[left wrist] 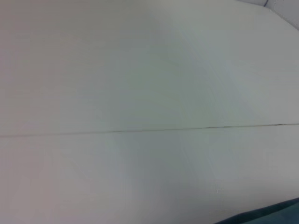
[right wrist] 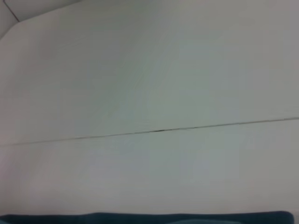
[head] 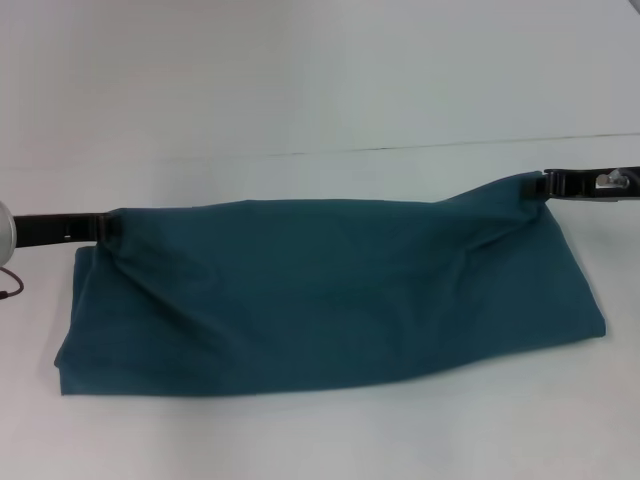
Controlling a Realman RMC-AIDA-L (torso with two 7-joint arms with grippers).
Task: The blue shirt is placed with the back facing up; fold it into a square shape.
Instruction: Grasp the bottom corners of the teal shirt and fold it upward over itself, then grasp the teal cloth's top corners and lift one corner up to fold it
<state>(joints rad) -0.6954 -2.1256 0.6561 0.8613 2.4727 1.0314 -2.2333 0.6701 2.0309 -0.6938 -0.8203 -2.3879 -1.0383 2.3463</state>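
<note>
Item: blue shirt [head: 330,295]. You see it lying on the white table [head: 300,80] as a long band, its long axis running from one gripper across to the other.

Left gripper [head: 104,228]: you find it at one far corner of the shirt, jaws clamped on the cloth there. The shirt runs away from these jaws toward the other arm and hangs down toward you.

Right gripper [head: 545,183]: you find it at the opposite far corner, jaws pinched on the fabric, holding that corner a little higher than the left one. Creases run from this corner down into the body of the shirt.

Relation to note: the far edge is strung between the two grippers, while the near edge rests on the table closer to you. Each arm is equally near its own corner.

Judgement: you appear to be at the end of this move, about to let both far corners go.

Wrist views: you see only table, a seam [left wrist: 187,129] and a sliver of shirt.
</note>
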